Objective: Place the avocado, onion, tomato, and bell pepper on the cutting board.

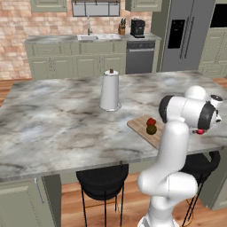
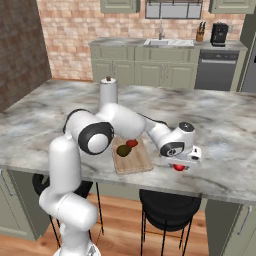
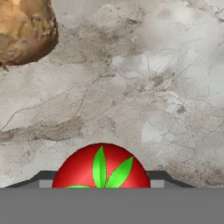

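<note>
Left base view
Jaws (image 1: pixel 201 131): mostly hidden behind the white wrist; a bit of red, the tomato (image 1: pixel 201 131), shows just below the wrist at the near right part of the tabletop (image 1: pixel 53 119).
Cutting board (image 1: pixel 142 125): lies on the tabletop left of the arm, partly covered by it.
Bell pepper (image 1: pixel 151 121): on the board, red, just behind the avocado.
Avocado (image 1: pixel 151 129): on the board, dark olive, touching or nearly touching the pepper.
Paper towel roll (image 1: pixel 110 91): upright on its stand, well behind the board.
Stools (image 1: pixel 103 181): dark, under the tabletop's near edge.

Right base view
Jaws (image 2: pixel 179 166): pointing down to the tabletop, closed around the tomato (image 2: pixel 178 167), whose red underside shows beneath the hand.
Cutting board (image 2: pixel 134 159): just left of the hand; the tomato is off it, on bare marble to its right.
Avocado (image 2: pixel 122 150) and bell pepper (image 2: pixel 132 143): side by side at the board's far end, close under the forearm.

Hand view
Tomato (image 3: pixel 101 168): red with green leaves, sits between the finger tips (image 3: pixel 43 180), which press at both its sides.
Onion (image 3: pixel 26 30): tan, at the upper left on the marble, well apart from the tomato.
</note>
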Controlling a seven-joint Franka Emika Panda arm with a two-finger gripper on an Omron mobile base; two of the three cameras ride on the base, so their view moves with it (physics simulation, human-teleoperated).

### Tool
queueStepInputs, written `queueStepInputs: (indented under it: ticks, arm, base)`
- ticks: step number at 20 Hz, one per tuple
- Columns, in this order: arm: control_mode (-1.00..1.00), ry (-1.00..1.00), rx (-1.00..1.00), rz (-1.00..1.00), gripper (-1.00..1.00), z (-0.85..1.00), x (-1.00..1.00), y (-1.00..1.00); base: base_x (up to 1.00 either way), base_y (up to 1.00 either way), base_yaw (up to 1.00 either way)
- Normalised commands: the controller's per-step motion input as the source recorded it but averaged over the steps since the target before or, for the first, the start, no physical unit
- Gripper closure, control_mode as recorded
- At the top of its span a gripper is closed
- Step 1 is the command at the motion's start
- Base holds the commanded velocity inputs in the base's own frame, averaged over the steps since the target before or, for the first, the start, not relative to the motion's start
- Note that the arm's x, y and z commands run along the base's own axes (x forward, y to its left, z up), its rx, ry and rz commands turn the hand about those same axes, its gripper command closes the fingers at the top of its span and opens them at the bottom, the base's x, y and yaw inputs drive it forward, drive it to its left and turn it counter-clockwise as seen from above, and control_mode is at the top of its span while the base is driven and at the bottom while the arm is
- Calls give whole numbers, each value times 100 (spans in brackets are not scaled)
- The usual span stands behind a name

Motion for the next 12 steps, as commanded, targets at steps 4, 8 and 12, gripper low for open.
queueStepInputs:
  ticks: [4, 8, 12]
  arm:
    - [-100, -11, 0, 0, 100, 67, -32, 0]
    - [-100, -8, 0, 0, 100, 73, -32, 1]
    - [-100, -5, 0, 0, 100, 79, -28, 8]
  base:
    - [0, 0, 0]
    - [0, 0, 0]
    - [0, 0, 0]
